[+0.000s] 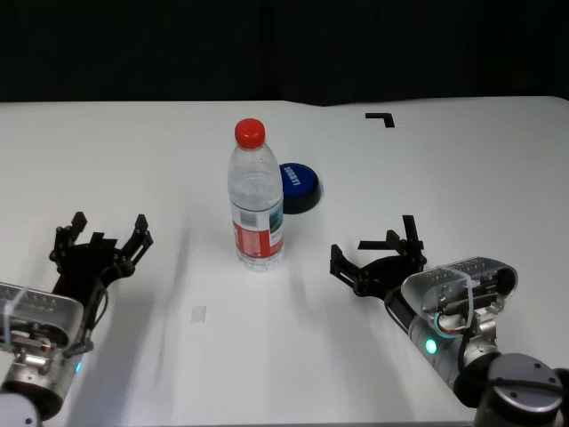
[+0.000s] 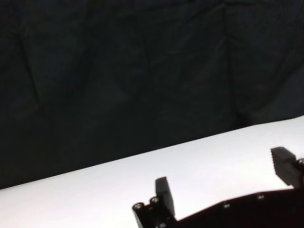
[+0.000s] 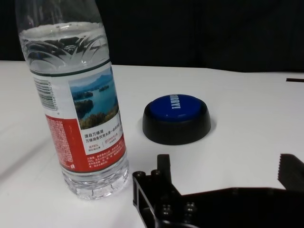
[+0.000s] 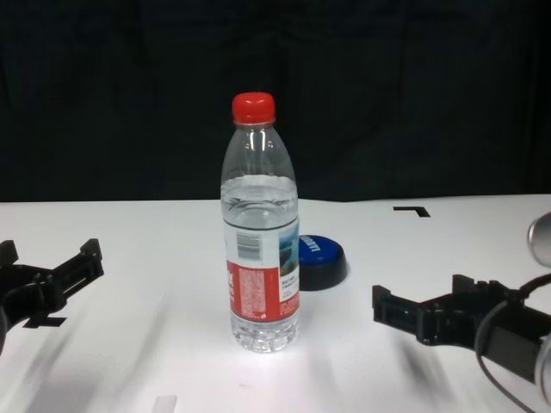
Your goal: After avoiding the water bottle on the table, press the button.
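The water bottle [image 1: 256, 200] stands upright near the middle of the white table [image 1: 133, 151], clear with a red cap and a red-and-white label. Just behind it to the right sits the button [image 1: 299, 186], a low blue dome on a dark base. My right gripper [image 1: 373, 245] hovers open and empty, to the right of the bottle and nearer me. The right wrist view shows the bottle [image 3: 78, 109] beside the button [image 3: 176, 116], beyond the open fingers [image 3: 164, 164]. My left gripper [image 1: 108, 233] rests open at the near left, far from both.
A black L-shaped tape mark [image 1: 380, 117] lies at the back right. A small pale mark [image 1: 198, 313] lies on the table in front of the bottle. A black curtain hangs behind the table's far edge.
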You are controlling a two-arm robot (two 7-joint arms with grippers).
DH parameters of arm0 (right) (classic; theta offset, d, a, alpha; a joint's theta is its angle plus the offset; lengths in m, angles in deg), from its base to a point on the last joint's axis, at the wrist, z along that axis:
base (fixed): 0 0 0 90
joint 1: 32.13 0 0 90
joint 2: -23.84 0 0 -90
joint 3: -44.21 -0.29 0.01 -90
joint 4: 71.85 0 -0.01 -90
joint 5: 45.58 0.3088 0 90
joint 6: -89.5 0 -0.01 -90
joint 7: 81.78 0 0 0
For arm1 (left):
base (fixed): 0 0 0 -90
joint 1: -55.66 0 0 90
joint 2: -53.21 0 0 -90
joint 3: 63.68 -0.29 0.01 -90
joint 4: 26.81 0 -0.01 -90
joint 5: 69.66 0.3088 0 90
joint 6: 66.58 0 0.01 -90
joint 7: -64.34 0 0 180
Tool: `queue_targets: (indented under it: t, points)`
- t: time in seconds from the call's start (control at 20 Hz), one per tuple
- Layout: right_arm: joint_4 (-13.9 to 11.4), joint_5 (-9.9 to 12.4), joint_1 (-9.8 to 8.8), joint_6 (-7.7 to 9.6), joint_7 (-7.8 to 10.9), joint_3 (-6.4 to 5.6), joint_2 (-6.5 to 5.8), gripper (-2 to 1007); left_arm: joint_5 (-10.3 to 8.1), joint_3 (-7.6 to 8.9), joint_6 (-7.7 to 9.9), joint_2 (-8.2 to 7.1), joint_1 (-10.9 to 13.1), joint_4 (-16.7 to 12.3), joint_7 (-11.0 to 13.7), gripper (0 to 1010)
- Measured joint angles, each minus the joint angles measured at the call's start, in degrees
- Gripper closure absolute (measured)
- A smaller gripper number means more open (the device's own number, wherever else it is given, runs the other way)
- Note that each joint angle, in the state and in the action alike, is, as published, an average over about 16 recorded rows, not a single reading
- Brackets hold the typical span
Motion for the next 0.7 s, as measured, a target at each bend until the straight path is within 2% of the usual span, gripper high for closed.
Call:
queue_targets:
  t: [0.7]
  points:
    - [0.0,0.0,0.0,0.0,0.0,0.0,0.0,2,0.0,0.0,0.0,0.0,0.0,0.0,0.0,7]
